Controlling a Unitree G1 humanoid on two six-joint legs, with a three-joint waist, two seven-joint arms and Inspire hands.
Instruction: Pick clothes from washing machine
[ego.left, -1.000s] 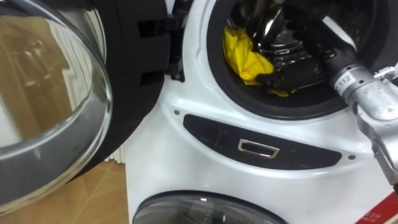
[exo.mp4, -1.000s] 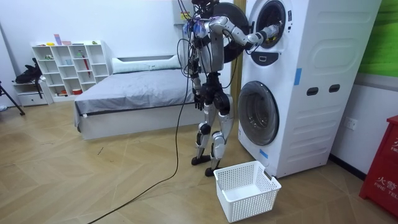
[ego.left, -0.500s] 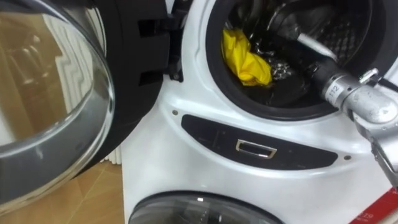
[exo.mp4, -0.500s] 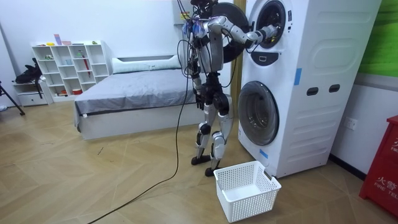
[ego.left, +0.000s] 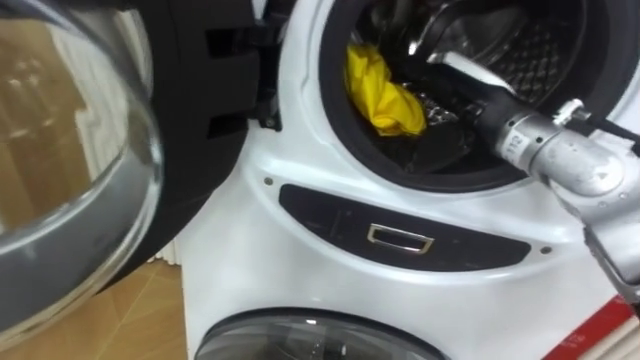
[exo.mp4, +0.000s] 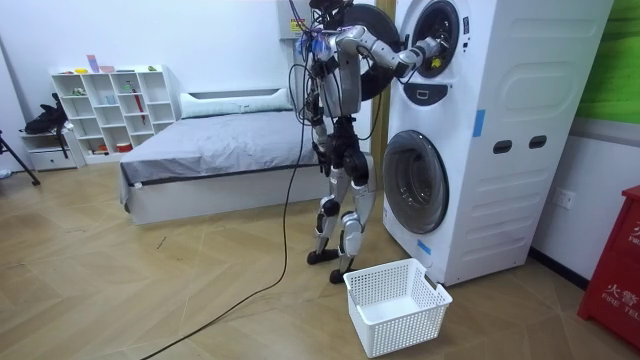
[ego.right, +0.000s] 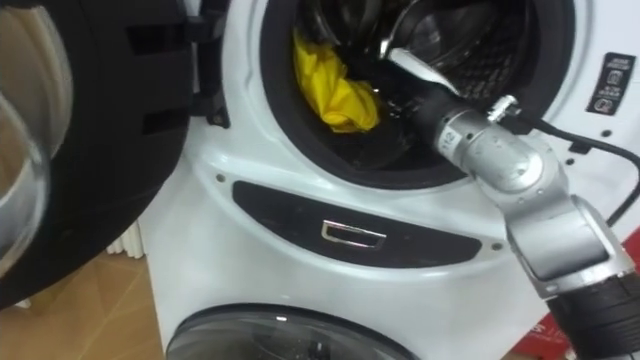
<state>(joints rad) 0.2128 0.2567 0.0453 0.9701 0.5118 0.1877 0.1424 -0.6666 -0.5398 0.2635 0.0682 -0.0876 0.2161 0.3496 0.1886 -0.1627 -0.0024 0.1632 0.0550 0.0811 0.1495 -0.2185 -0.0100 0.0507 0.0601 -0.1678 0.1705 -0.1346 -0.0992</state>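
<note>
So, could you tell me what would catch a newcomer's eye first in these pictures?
The crumpled yellow cloth stands out inside the dark drum of the upper white washing machine, where the right robot hand reaches in beside it. The round glass-fronted black door hangs open at the left, and a white plastic basket stands at the machine's foot.
</note>
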